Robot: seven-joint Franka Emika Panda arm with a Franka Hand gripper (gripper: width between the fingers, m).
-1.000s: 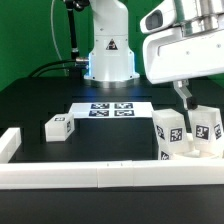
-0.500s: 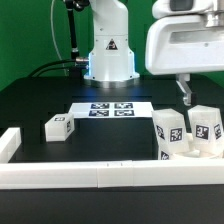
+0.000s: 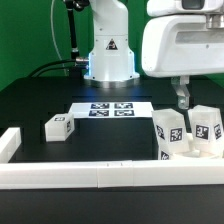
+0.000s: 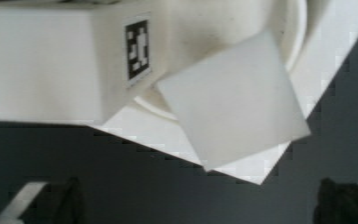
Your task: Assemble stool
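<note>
Two legs (image 3: 170,134) stand on the seat (image 3: 195,153), a third leg (image 3: 57,127) lies loose; the hand (image 3: 182,103) hangs wide open, empty.

Loose leg (image 3: 57,127) lying exterior view's left — marker board (image 3: 112,109) lying behind — upright legs (image 3: 170,132) standing exterior view's right, rail (image 3: 100,176) running in front.

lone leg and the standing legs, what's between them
Bare table between lone leg and standing legs in the exterior view; marker board lies farther back.
</note>
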